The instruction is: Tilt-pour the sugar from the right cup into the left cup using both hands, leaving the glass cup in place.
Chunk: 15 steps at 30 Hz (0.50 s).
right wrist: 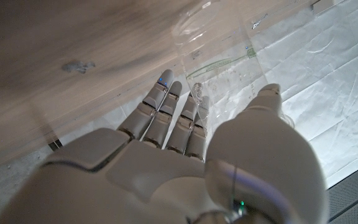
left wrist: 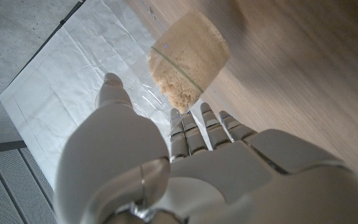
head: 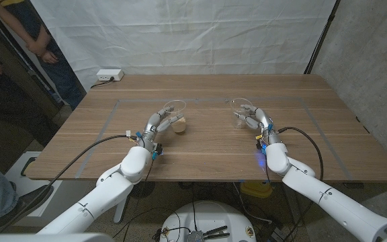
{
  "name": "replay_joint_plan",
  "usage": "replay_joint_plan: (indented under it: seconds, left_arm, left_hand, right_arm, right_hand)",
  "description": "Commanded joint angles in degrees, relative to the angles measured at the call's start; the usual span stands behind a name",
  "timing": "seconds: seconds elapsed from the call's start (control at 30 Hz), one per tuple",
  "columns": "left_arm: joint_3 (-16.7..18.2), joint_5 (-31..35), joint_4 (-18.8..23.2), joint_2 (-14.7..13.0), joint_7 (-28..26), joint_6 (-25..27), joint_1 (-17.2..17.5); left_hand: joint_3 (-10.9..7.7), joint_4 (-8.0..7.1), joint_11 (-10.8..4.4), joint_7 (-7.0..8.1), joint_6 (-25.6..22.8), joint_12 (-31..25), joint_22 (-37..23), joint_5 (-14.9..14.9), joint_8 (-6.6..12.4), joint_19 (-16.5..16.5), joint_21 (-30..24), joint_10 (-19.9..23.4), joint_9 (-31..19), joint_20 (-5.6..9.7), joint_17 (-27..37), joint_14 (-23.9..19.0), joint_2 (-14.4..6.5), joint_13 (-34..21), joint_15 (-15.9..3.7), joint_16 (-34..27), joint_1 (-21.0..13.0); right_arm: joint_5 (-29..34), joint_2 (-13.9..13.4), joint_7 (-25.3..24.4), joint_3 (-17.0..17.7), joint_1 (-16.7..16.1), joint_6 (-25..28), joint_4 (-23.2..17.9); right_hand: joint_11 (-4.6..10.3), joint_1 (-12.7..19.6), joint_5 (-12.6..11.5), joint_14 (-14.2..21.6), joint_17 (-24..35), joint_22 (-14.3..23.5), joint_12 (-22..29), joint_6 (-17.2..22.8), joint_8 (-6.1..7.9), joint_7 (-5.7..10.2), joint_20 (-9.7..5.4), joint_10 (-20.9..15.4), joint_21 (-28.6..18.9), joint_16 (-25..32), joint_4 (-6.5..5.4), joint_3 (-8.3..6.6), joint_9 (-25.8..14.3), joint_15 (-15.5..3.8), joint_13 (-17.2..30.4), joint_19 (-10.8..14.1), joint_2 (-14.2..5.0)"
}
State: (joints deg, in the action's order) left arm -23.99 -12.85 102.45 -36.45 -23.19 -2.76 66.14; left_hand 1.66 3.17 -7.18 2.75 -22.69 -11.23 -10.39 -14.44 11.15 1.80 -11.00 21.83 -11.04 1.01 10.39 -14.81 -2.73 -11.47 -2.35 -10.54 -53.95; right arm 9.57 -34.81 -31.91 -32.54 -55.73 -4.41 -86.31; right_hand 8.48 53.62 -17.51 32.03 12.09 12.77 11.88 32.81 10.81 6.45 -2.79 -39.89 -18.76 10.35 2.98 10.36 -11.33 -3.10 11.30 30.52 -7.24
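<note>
A clear cup point(head: 175, 113) with brown sugar point(head: 180, 125) in its bottom stands left of the table's middle. My left hand point(head: 157, 126) reaches for it from the near side, and in the left wrist view the sugar cup point(left wrist: 188, 59) sits between the thumb and the fingers point(left wrist: 207, 124). An empty clear cup point(head: 242, 109) stands right of the middle, held by my right hand point(head: 259, 122). The right wrist view shows that empty cup point(right wrist: 219, 56) with the fingers point(right wrist: 166, 106) on one side and the thumb on the other. Both cups stay on or close to the wooden table point(head: 207, 151).
A white power strip point(head: 109, 75) lies at the table's far left corner. People point(head: 19, 40) stand beyond the left edge. Grey tape point(head: 213, 101) marks a rectangle on the tabletop. Black cables point(head: 93, 151) run along both arms.
</note>
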Motion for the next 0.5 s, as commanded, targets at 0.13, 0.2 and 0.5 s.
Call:
replay_joint_plan:
  seconds: [0.13, 0.2, 0.5]
  left_arm:
    - [-0.2, -0.2, 0.5, -0.2, -0.6, 1.0, 0.8]
    - [-0.2, -0.2, 0.5, -0.2, -0.6, 1.1, 0.8]
    - [-0.4, -0.3, 0.2, -0.4, -0.4, 0.8, 0.9]
  left_hand:
    - [0.18, 0.26, 0.33, 0.04, 0.4, 0.2, -0.2, -0.5, 0.02, -0.5, 0.0, -0.4, -0.1, -0.05, 0.2, 0.5, 0.2, -0.1, -2.88, 0.1, -0.2]
    - [0.20, 0.28, 0.41, 0.02, 0.6, 0.2, -0.2, -0.5, -0.03, -0.6, 0.0, -0.5, -0.1, -0.08, 0.2, 0.7, 0.2, -0.1, -2.94, 0.1, -0.2]
    - [0.29, 0.34, 0.46, 0.05, 1.5, 0.2, -0.2, -0.8, -0.21, -1.1, 0.0, -0.9, -0.1, -0.34, 0.2, 1.4, 0.3, -0.1, -2.78, 0.2, -0.3]
  right_arm:
    - [-1.0, -0.5, 0.6, 0.0, -0.7, 0.3, -0.1]
    - [-0.7, -0.6, 0.4, -0.1, -1.0, 1.0, -0.5]
    - [-1.1, -1.3, 0.9, 0.1, -1.8, 2.8, -1.9]
  right_hand:
    - [-0.17, -0.4, -0.2, -0.8, 0.0, 0.0, -0.2, -0.7, -0.24, -0.02, -5.09, 1.1, 0.2, 0.0, -0.16, 0.48, -0.3, -4.39, 0.2, -0.8, 0.31]
    - [-0.26, -0.5, -0.2, -0.9, 0.0, 0.0, -0.2, -0.9, -0.25, -0.05, -5.00, 1.3, 0.2, 0.0, -0.16, 0.57, -0.3, -4.33, 0.2, -0.9, 0.45]
    - [-0.49, -1.0, -0.2, -1.8, -0.1, -0.1, -0.3, -2.0, -0.37, -0.52, -4.59, 2.3, 0.4, -0.1, -0.33, 1.05, -0.3, -4.05, 0.2, -1.4, 1.04]
